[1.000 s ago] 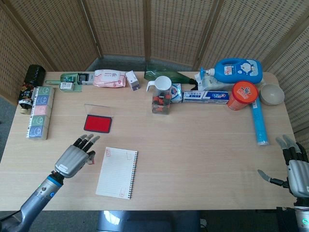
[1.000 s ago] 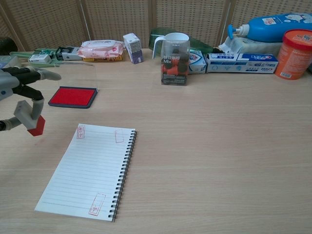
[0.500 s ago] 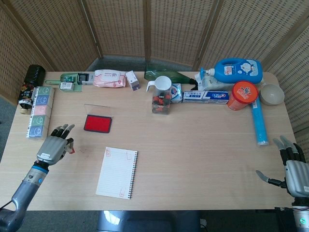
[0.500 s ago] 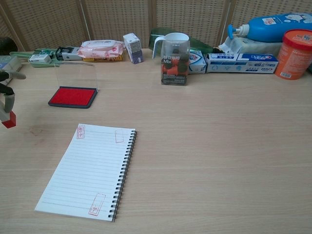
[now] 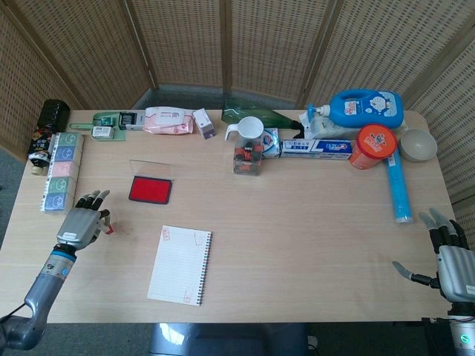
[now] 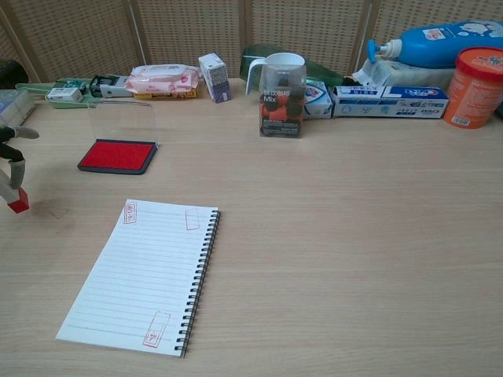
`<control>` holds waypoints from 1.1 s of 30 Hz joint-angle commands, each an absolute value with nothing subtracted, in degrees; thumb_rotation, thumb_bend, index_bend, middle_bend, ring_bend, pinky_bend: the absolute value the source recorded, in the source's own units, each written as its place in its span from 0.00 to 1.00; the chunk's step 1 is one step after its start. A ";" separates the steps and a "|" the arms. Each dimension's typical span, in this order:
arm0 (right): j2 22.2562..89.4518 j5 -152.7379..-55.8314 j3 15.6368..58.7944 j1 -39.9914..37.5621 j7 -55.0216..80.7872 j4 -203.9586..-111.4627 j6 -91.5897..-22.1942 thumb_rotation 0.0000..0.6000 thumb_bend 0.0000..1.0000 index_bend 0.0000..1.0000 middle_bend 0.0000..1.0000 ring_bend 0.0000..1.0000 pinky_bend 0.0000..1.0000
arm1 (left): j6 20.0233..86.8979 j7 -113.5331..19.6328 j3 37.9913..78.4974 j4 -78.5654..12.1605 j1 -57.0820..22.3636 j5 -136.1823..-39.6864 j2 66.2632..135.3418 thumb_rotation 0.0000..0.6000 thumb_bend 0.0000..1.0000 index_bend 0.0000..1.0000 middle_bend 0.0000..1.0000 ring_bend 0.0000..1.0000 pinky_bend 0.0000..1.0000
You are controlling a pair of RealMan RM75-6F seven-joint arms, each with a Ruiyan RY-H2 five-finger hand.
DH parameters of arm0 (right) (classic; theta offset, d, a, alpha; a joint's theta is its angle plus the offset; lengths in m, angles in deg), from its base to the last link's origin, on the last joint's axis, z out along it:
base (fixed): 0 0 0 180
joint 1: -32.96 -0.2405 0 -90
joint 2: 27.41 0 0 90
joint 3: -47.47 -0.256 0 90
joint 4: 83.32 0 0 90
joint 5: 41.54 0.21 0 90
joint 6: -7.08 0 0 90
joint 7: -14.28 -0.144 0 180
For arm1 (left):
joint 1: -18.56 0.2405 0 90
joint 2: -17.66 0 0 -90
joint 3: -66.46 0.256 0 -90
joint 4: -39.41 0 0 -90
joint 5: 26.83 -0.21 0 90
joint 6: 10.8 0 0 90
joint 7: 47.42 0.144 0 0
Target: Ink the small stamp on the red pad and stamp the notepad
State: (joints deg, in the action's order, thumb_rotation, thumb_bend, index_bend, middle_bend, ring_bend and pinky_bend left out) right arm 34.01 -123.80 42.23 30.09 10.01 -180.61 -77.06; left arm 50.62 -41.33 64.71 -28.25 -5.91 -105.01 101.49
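My left hand (image 5: 80, 225) is at the table's left side, below the stacked boxes, and pinches the small stamp (image 6: 16, 196), whose red base sits just at the table surface. The red ink pad (image 5: 150, 190) lies open to its upper right, its clear lid (image 6: 122, 119) standing up behind it. The spiral notepad (image 5: 180, 264) lies right of the hand, bearing three red stamp marks. My right hand (image 5: 453, 261) hangs open off the table's right front corner, holding nothing.
A row of items lines the far edge: wipes pack (image 5: 168, 120), white cup (image 5: 247, 130), snack jar (image 5: 247, 159), toothpaste box (image 5: 315, 147), blue bottle (image 5: 364, 108), orange tub (image 5: 371, 146), bowl (image 5: 416, 144). A blue tube (image 5: 398, 188) lies at right. Stacked boxes (image 5: 61, 170) stand at left.
My left hand has carried the stamp from beside the notepad leftward to the table's left side and lowered it slightly. The right hand has barely moved.
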 commanded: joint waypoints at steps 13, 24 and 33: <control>34.25 -123.65 42.18 29.97 10.26 -180.65 -76.95 0.66 0.00 0.00 0.00 0.00 0.00 | 49.90 -38.93 64.25 -28.45 -5.88 -103.73 101.99 1.00 0.40 0.73 0.00 0.00 0.10; 34.08 -123.68 42.14 30.02 10.07 -180.86 -77.12 0.67 0.00 0.00 0.00 0.00 0.00 | 48.97 -35.67 63.88 -28.92 -6.06 -101.98 102.74 1.00 0.39 0.73 0.00 0.00 0.10; 34.03 -123.64 42.11 30.02 10.07 -180.97 -77.14 0.67 0.00 0.00 0.00 0.00 0.00 | 48.83 -33.27 63.53 -29.85 -6.06 -100.66 103.03 1.00 0.34 0.73 0.00 0.00 0.10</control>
